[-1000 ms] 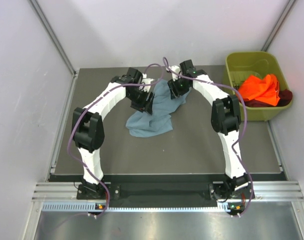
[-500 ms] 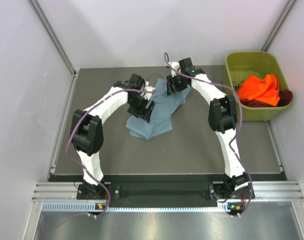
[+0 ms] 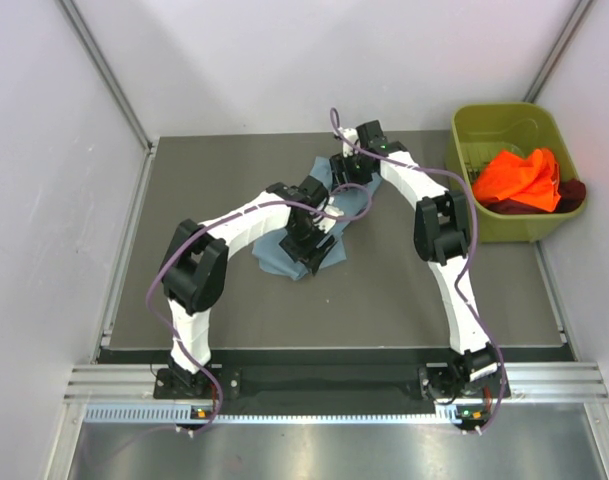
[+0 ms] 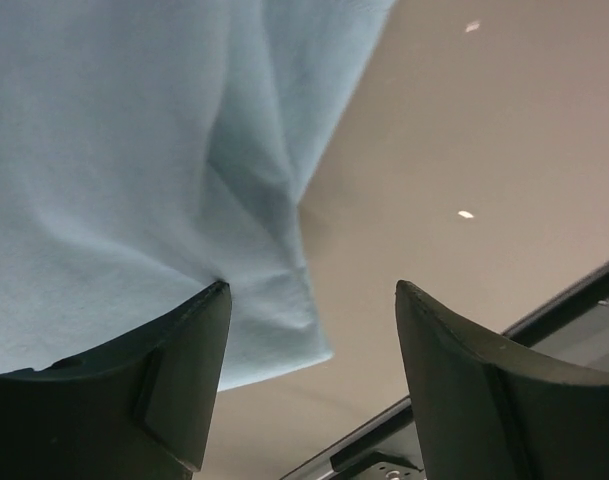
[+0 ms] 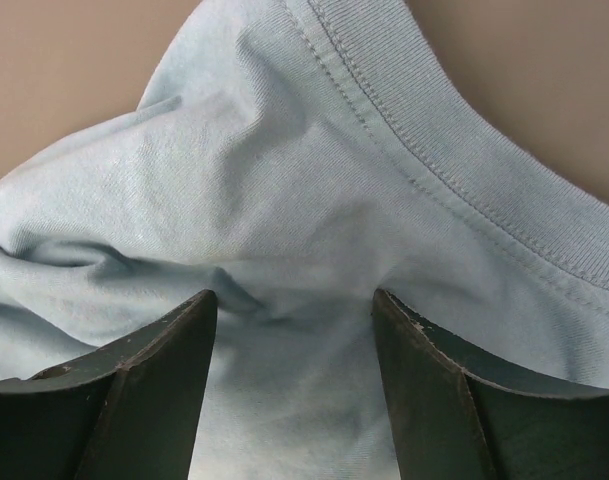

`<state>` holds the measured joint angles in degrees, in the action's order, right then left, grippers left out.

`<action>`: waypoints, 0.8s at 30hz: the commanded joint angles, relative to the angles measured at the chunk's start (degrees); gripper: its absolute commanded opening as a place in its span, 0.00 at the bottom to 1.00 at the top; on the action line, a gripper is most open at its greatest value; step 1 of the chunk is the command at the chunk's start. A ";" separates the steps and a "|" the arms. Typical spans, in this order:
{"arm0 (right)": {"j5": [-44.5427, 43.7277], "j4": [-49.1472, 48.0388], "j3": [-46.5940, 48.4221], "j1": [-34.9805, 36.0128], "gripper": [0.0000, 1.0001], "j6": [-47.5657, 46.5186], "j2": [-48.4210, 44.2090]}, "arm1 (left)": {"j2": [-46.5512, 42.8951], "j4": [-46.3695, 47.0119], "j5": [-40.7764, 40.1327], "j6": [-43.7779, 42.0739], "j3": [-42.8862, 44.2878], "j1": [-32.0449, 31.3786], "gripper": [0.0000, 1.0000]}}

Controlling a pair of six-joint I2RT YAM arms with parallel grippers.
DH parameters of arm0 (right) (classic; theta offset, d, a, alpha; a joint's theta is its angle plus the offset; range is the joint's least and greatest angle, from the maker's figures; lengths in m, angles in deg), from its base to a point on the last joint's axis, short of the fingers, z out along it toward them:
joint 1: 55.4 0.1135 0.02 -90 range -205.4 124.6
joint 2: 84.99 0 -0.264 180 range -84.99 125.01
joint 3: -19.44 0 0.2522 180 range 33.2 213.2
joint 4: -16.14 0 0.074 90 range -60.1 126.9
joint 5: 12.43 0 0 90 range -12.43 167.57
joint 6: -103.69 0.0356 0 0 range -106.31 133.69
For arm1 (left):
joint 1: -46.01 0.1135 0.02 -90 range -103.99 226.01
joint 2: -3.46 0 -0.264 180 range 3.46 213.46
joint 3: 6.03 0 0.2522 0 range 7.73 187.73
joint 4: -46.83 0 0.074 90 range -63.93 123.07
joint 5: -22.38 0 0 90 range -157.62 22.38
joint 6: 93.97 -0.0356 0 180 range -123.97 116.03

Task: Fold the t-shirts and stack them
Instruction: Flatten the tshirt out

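Observation:
The blue-grey t-shirt [image 3: 356, 205] lies crumpled at the table's middle. My left gripper [image 3: 306, 250] is open at its near edge. In the left wrist view [image 4: 309, 290] one fingertip [image 4: 199, 330] hovers over the cloth near its corner [image 4: 134, 180] and the other hangs over bare table. My right gripper [image 3: 346, 175] is open at the shirt's far end. In the right wrist view [image 5: 294, 295] both fingertips press on the cloth [image 5: 284, 180] just below the ribbed collar [image 5: 434, 150]. The orange shirt [image 3: 519, 175] lies on the dark maroon shirt [image 3: 574, 190] in the bin.
The olive-green bin [image 3: 494, 120] stands at the table's right edge, beside my right arm. The table [image 3: 214, 180] is dark grey, with white walls on three sides. The table's near edge rail [image 4: 574, 300] shows in the left wrist view.
My left gripper has swung right and nearer across the blue-grey shirt to its near edge. The shirt has kept about the same shape and size. My right gripper has shifted slightly farther back.

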<state>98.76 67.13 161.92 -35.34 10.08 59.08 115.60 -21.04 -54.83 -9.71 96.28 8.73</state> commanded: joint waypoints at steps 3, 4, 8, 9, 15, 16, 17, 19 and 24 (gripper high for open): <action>2.01 -1.37 2.23 -0.72 0.64 1.68 0.25 | 0.62 1.19 -8.21 0.20 -2.50 0.27 0.72; 2.01 -1.46 2.23 -0.80 0.64 1.77 0.16 | 0.89 1.37 -9.71 -0.06 -2.86 0.36 0.71; 1.75 -1.55 2.23 -1.07 0.64 1.86 -0.28 | 1.59 1.99 -11.56 -0.33 -2.69 0.80 0.46; 1.58 -1.38 2.23 -1.24 0.64 1.60 -0.37 | 1.68 1.99 -11.91 -0.24 -2.42 0.80 0.42; 0.26 -1.02 0.39 -3.00 0.64 1.07 -3.44 | -0.60 2.25 -17.97 -1.11 0.91 2.47 0.04; 0.26 -1.02 -0.31 -3.26 0.63 0.98 -4.40 | -0.95 2.43 -18.94 -1.64 2.75 3.26 0.04; 0.17 -1.11 -0.58 -3.70 0.63 0.98 -5.02 | -1.30 2.60 -20.78 -2.25 3.81 3.79 0.03; -0.10 -1.02 -1.11 -4.49 0.64 0.98 -6.34 | -2.18 2.87 -21.58 -4.09 6.61 5.54 0.03; -0.19 -0.58 -1.99 -5.46 0.64 0.63 -7.66 | -3.50 1.46 -18.08 -5.07 6.73 5.38 0.52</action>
<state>99.26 67.27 160.00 -39.78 11.17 57.16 116.10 -19.38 -73.97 -13.18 102.18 14.85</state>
